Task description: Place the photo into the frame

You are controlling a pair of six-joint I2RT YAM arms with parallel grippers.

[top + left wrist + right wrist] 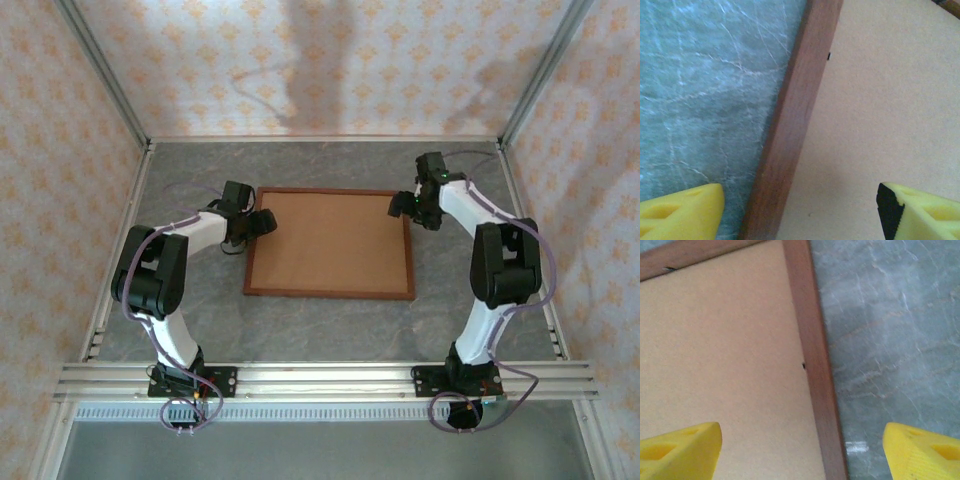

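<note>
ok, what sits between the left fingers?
The left rail of the frame, with grey table one side and brown backing board the other; left wrist view.

A frame (330, 294) lies flat in the middle of the table (330, 330), with a backing board (330, 240) set inside it. The left gripper (262, 222) straddles the frame's left rail near the far corner, one finger over the table, one over the board. The right gripper (405, 205) straddles the right rail likewise, by the far right corner
</note>
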